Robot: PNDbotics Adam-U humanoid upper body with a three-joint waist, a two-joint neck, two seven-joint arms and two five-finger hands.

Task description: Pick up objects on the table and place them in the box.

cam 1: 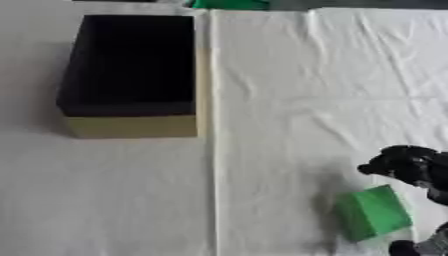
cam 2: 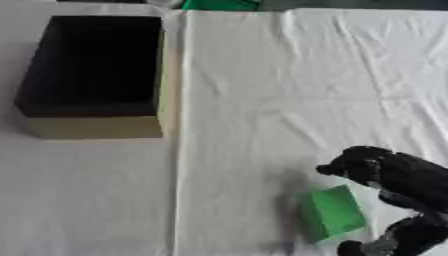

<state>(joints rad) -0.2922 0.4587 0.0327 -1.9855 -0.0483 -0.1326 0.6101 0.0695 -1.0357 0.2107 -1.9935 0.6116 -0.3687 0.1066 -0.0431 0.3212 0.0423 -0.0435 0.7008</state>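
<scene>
Box (cam 1: 131,125) sits far left, open and dark inside. The green block (cam 2: 331,212) is well apart from it at lower right, with the right hand (cam 2: 385,175) open beside and just over it. Once gripped, the block could slip out on the long carry. No readable labels anywhere.

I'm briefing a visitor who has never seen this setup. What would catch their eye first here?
First the open rectangular box with a black interior and tan outer walls, at the far left of the white cloth-covered table. Next the bright green block at the near right, with the robot's black right hand arched beside and over it, fingers curled but not clearly closed on it.
</scene>
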